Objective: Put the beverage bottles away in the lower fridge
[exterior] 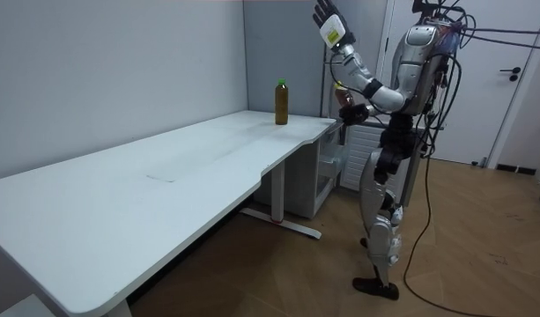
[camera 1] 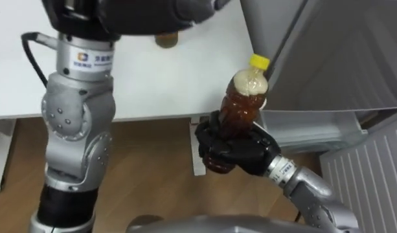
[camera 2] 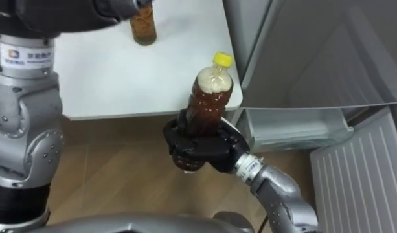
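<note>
My right hand is shut round the lower half of a brown drink bottle with a yellow cap, holding it upright, slightly tilted, in the air beside the table's end, in front of the grey fridge. In the room view the same hand is at waist height. A second brown bottle stands on the white table near its far corner, also seen in the room view. My left arm is raised high, and the left hand is open above head height.
I stand on the wooden floor at the table's end, facing the table. A pale shelf or drawer front and a white ribbed panel of the lower fridge show at the right. A white door is behind me.
</note>
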You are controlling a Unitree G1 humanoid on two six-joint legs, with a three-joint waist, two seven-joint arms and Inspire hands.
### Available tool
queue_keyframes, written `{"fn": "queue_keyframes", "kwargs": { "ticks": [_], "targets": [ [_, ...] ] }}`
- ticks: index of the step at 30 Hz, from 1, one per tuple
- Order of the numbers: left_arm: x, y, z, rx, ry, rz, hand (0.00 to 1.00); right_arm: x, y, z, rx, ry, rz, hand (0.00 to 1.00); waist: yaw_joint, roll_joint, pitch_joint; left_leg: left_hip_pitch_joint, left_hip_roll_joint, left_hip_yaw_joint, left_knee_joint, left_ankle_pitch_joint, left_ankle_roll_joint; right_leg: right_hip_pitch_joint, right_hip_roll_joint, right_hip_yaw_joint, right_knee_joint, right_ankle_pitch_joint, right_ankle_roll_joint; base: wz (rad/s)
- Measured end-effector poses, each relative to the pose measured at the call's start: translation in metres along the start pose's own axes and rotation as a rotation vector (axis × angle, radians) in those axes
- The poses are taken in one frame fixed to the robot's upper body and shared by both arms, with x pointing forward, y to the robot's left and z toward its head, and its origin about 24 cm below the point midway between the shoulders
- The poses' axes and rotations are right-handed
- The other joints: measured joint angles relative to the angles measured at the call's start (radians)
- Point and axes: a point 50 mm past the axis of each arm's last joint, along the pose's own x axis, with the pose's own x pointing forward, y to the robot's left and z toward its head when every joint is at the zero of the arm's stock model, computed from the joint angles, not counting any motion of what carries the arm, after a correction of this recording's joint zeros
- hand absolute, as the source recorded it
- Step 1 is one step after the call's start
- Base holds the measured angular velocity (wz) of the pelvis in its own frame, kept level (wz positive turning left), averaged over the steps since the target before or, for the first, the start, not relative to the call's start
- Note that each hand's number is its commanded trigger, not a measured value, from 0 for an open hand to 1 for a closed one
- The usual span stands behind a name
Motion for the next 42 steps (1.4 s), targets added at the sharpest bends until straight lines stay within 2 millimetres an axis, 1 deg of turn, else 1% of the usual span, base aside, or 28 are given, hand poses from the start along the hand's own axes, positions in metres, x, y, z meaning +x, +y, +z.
{"fn": "queue_keyframes", "kwargs": {
  "ticks": [1,2,3,6,8,9,11,13,15,17,18,20,21,22,24,27,29,30,31,32,33,34,36,37,38,39,41,42],
  "targets": [
    [0.000,0.002,0.002,0.026,-0.012,0.018,0.00,-0.003,0.000,-0.001,-0.004,0.000,-0.007,1.00,0.001,0.003,-0.0012,0.001,0.000,-0.002,-0.001,0.000,0.000,0.002,0.000,-0.002,0.000,0.000,0.000,0.11],
    [-0.002,0.008,0.007,0.082,-0.033,0.058,0.00,-0.006,0.000,-0.002,-0.006,-0.001,-0.016,1.00,0.020,0.011,-0.0034,0.003,0.000,-0.003,-0.004,0.000,0.000,0.002,0.000,-0.001,0.000,0.000,0.000,0.00],
    [-0.005,0.014,0.013,0.146,-0.052,0.100,0.00,-0.009,-0.001,-0.002,-0.014,0.006,-0.015,1.00,0.023,0.018,-0.0046,0.005,0.000,-0.004,-0.007,0.000,0.000,0.002,0.001,-0.001,0.000,0.000,0.000,0.00],
    [-0.008,0.024,0.020,0.241,-0.085,0.184,0.00,-0.014,-0.001,-0.005,-0.020,0.022,-0.014,1.00,0.046,0.029,-0.0091,0.008,-0.001,-0.014,-0.009,0.000,0.000,0.007,0.000,-0.006,0.000,0.000,0.000,0.04],
    [-0.014,0.033,0.028,0.334,-0.113,0.258,0.00,-0.018,0.000,-0.008,-0.010,0.021,-0.003,1.00,0.054,0.030,-0.0101,0.009,-0.003,-0.030,-0.008,0.001,-0.001,0.017,-0.005,-0.028,-0.001,-0.002,0.002,0.20],
    [-0.014,0.036,0.030,0.359,-0.121,0.273,0.00,-0.019,0.000,-0.008,-0.008,0.021,-0.004,1.00,0.061,0.030,-0.0104,0.010,-0.003,-0.032,-0.008,0.001,-0.001,0.018,-0.005,-0.029,-0.001,-0.002,0.002,0.11],
    [-0.017,0.049,0.039,0.450,-0.164,0.350,0.00,-0.024,0.000,-0.012,0.003,0.021,-0.019,1.00,0.090,0.025,-0.0131,0.009,-0.005,-0.040,-0.006,0.001,-0.001,0.021,-0.007,-0.035,-0.003,-0.002,0.002,0.06],
    [-0.022,0.060,0.047,0.513,-0.194,0.416,0.00,-0.030,0.001,-0.016,0.004,0.028,-0.042,1.00,0.101,0.022,-0.0163,0.009,-0.007,-0.050,-0.006,0.001,-0.001,0.023,-0.007,-0.040,-0.011,-0.003,0.003,0.12],
    [-0.028,0.071,0.055,0.569,-0.218,0.497,0.00,-0.038,0.001,-0.021,0.017,0.043,-0.063,1.00,0.125,0.019,-0.0180,0.013,-0.007,-0.056,-0.007,0.001,-0.001,0.035,-0.007,-0.048,-0.019,-0.003,0.003,0.11],
    [-0.033,0.083,0.065,0.629,-0.261,0.594,0.00,-0.047,0.000,-0.026,0.012,0.074,-0.090,1.00,0.151,0.022,-0.0163,0.021,-0.007,-0.061,-0.009,0.001,-0.001,0.046,-0.007,-0.054,-0.023,-0.004,0.004,0.07],
    [-0.034,0.086,0.068,0.641,-0.276,0.618,0.00,-0.049,-0.001,-0.026,0.007,0.083,-0.094,1.00,0.157,0.022,-0.0162,0.023,-0.008,-0.062,-0.009,0.001,-0.001,0.051,-0.008,-0.056,-0.027,-0.004,0.004,0.12],
    [-0.038,0.096,0.079,0.696,-0.318,0.683,0.00,-0.055,-0.001,-0.028,0.006,0.102,-0.105,1.00,0.163,0.022,-0.0172,0.029,-0.013,-0.085,-0.015,0.001,-0.001,0.074,-0.011,-0.079,-0.042,-0.005,0.006,0.24],
    [-0.043,0.101,0.084,0.726,-0.328,0.718,0.00,-0.056,-0.002,-0.028,0.006,0.104,-0.109,1.00,0.177,0.026,-0.0189,0.040,-0.016,-0.084,-0.025,0.002,-0.001,0.077,-0.012,-0.078,-0.041,-0.005,0.008,0.13],
    [-0.046,0.104,0.086,0.746,-0.331,0.737,0.00,-0.057,-0.002,-0.028,0.006,0.103,-0.112,1.00,0.185,0.029,-0.0184,0.042,-0.016,-0.084,-0.026,0.002,0.000,0.078,-0.013,-0.077,-0.040,-0.006,0.008,0.00],
    [-0.059,0.120,0.093,0.811,-0.311,0.821,0.00,-0.059,-0.003,-0.027,0.007,0.101,-0.125,1.00,0.203,0.037,-0.0188,0.043,-0.020,-0.090,-0.025,0.002,0.000,0.083,-0.015,-0.080,-0.038,-0.010,0.011,0.05],
    [-0.074,0.135,0.095,0.824,-0.259,0.915,0.00,-0.060,-0.003,-0.022,-0.005,0.090,-0.140,1.00,0.214,0.040,-0.0188,0.041,-0.022,-0.105,-0.026,0.002,0.000,0.092,-0.015,-0.089,-0.051,-0.011,0.012,0.13],
    [-0.097,0.152,0.093,0.839,-0.143,1.028,0.00,-0.060,-0.003,-0.019,-0.011,0.097,-0.146,1.00,0.213,0.045,-0.0207,0.045,-0.024,-0.116,-0.030,0.002,0.000,0.104,-0.016,-0.107,-0.057,-0.012,0.013,0.17],
    [-0.103,0.156,0.091,0.832,-0.109,1.062,0.00,-0.061,-0.003,-0.019,-0.006,0.101,-0.149,1.00,0.212,0.045,-0.0210,0.045,-0.025,-0.121,-0.030,0.002,0.000,0.108,-0.016,-0.112,-0.061,-0.012,0.014,0.19],
    [-0.115,0.164,0.087,0.825,-0.048,1.132,0.00,-0.061,-0.004,-0.018,-0.002,0.111,-0.159,1.00,0.215,0.045,-0.0229,0.045,-0.025,-0.123,-0.032,0.002,0.000,0.110,-0.016,-0.117,-0.066,-0.012,0.014,0.12],
    [-0.130,0.172,0.083,0.820,0.022,1.210,0.00,-0.061,-0.004,-0.018,0.007,0.118,-0.173,1.00,0.218,0.047,-0.0236,0.045,-0.025,-0.123,-0.034,0.002,0.000,0.110,-0.016,-0.118,-0.066,-0.012,0.014,0.05],
    [-0.138,0.176,0.080,0.803,0.057,1.252,0.00,-0.061,-0.005,-0.019,0.017,0.119,-0.176,1.00,0.218,0.048,-0.0242,0.046,-0.025,-0.122,-0.036,0.002,0.000,0.110,-0.016,-0.118,-0.067,-0.013,0.015,0.00],
    [-0.156,0.183,0.075,0.765,0.134,1.345,0.00,-0.060,-0.005,-0.019,0.032,0.120,-0.184,1.00,0.219,0.051,-0.0256,0.048,-0.026,-0.120,-0.041,0.003,0.000,0.110,-0.017,-0.118,-0.068,-0.013,0.015,-0.04],
    [-0.197,0.191,0.055,0.668,0.333,1.525,0.00,-0.060,-0.006,-0.018,0.042,0.134,-0.210,1.00,0.228,0.054,-0.0262,0.050,-0.029,-0.119,-0.044,0.003,0.000,0.109,-0.019,-0.115,-0.068,-0.014,0.018,-0.03],
    [-0.207,0.191,0.049,0.632,0.391,1.564,0.00,-0.059,-0.006,-0.017,0.048,0.137,-0.216,1.00,0.230,0.053,-0.0262,0.051,-0.030,-0.119,-0.046,0.003,0.000,0.109,-0.020,-0.115,-0.068,-0.015,0.018,-0.04],
    [-0.230,0.187,0.036,0.560,0.518,1.642,0.00,-0.058,-0.006,-0.016,0.061,0.135,-0.225,1.00,0.235,0.052,-0.0256,0.055,-0.031,-0.115,-0.052,0.004,0.002,0.109,-0.022,-0.111,-0.067,-0.015,0.019,-0.05],
    [-0.242,0.185,0.029,0.524,0.586,1.677,0.00,-0.057,-0.006,-0.015,0.068,0.129,-0.231,1.00,0.235,0.051,-0.0254,0.056,-0.032,-0.115,-0.053,0.004,0.002,0.108,-0.022,-0.110,-0.067,-0.016,0.020,-0.04],
    [-0.285,0.169,0.006,0.384,0.822,1.822,0.00,-0.047,-0.006,-0.013,0.125,0.095,-0.247,1.00,0.236,0.040,-0.0240,0.062,-0.035,-0.109,-0.064,0.006,0.005,0.106,-0.025,-0.107,-0.065,-0.017,0.023,-0.05],
    [-0.297,0.164,0.003,0.356,0.876,1.856,0.00,-0.043,-0.006,-0.011,0.125,0.094,-0.243,1.00,0.235,0.037,-0.0233,0.063,-0.035,-0.105,-0.064,0.006,0.005,0.105,-0.025,-0.105,-0.064,-0.018,0.023,-0.12]
  ]
}}
